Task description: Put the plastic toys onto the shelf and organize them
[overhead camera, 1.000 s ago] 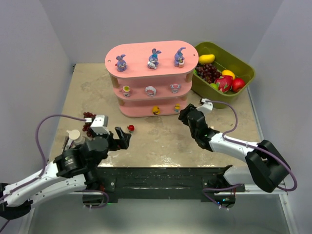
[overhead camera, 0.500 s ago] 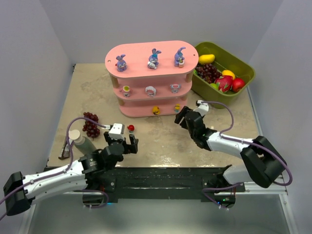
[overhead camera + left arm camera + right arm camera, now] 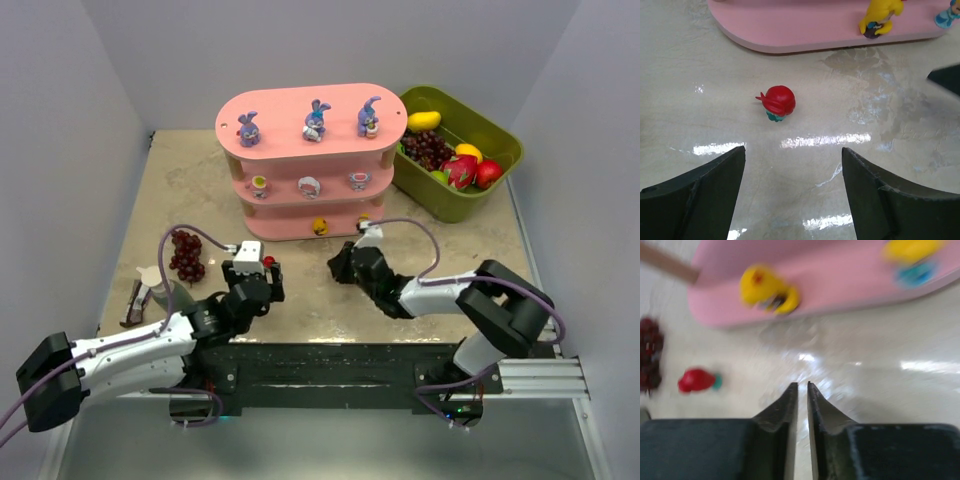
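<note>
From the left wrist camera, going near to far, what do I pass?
left fingers → red-haired toy → front edge of the pink shelf's bottom board → yellow-haired toy standing on it

Pink 3-tier shelf stands upright at the bench's far side. Top board: 3 purple-blue bunnies, upright in a row. Mid tier: 3 pink-and-white toys. Bottom tier: 2 yellow toys. Red toy w/ teal base sits alone on the bench – in front of the shelf, apart from it – probably tipped sideways.
</note>
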`<state>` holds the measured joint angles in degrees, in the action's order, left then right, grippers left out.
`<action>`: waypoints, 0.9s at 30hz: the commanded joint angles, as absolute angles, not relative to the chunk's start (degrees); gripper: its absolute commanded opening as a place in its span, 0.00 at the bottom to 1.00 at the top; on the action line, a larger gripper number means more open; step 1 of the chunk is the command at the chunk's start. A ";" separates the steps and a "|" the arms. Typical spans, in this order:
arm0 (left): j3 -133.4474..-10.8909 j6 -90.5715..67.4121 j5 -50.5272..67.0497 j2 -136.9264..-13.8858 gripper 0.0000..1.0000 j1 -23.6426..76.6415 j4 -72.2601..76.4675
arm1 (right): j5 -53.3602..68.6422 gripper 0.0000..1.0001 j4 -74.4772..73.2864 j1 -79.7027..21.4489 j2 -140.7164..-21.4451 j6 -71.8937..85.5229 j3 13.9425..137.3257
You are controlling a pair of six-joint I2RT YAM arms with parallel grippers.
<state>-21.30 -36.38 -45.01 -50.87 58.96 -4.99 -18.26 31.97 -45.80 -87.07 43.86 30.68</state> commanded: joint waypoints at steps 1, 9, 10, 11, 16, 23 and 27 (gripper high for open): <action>-22.94 -36.65 -40.53 -49.66 0.81 53.89 -1.23 | -15.91 0.09 44.35 -52.90 -93.14 42.89 32.34; -24.34 -37.70 -34.37 -48.16 0.77 47.11 -2.72 | -12.75 0.00 53.96 -61.43 -107.56 40.87 40.95; -24.69 -37.88 -34.37 -48.34 0.77 46.85 -3.25 | -12.74 0.00 55.01 -61.78 -108.97 41.04 41.65; -25.13 -38.14 -34.28 -48.43 0.77 46.41 -4.04 | -12.74 0.00 55.28 -62.40 -111.25 41.13 43.31; -25.05 -38.93 -33.49 -48.08 0.79 45.27 -4.92 | -12.56 0.00 57.82 -62.93 -117.59 41.74 48.50; -25.22 -39.20 -32.61 -46.14 0.81 43.86 -6.85 | -16.51 0.00 57.04 -62.93 -123.31 42.98 53.17; -24.79 -39.29 -32.17 -45.79 0.82 43.42 -7.38 | -19.59 0.00 54.84 -62.93 -124.54 44.03 54.58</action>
